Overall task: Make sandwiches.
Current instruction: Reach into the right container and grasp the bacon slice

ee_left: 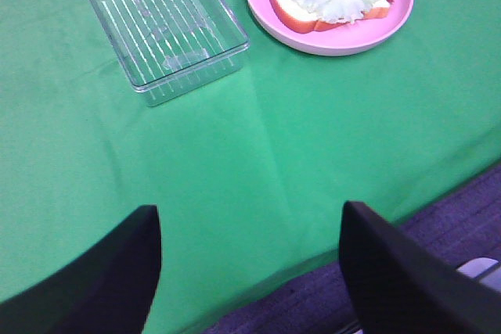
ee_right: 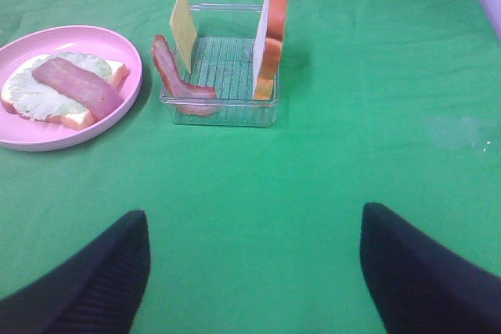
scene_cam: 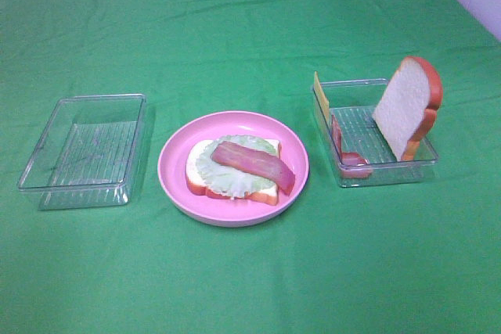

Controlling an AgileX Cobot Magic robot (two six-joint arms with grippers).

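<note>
A round pink plate [scene_cam: 176, 174] in the middle of the table holds a bread slice [scene_cam: 194, 181] with lettuce [scene_cam: 223, 180] and a bacon strip [scene_cam: 252, 164] on top. It also shows in the left wrist view [ee_left: 329, 41] and the right wrist view [ee_right: 47, 140]. A clear tray [scene_cam: 368, 171] to its right holds an upright bread slice [scene_cam: 407, 105], a second bacon strip [scene_cam: 341, 148] and a yellow cheese slice [scene_cam: 319, 89]. Neither arm shows in the high view. My left gripper [ee_left: 250, 271] and my right gripper [ee_right: 254, 275] are open, empty and well short of the food.
An empty clear tray [scene_cam: 82, 150] lies left of the plate, seen too in the left wrist view [ee_left: 160, 25]. Green cloth covers the table. The table's near edge [ee_left: 376, 232] and a dark floor show in the left wrist view.
</note>
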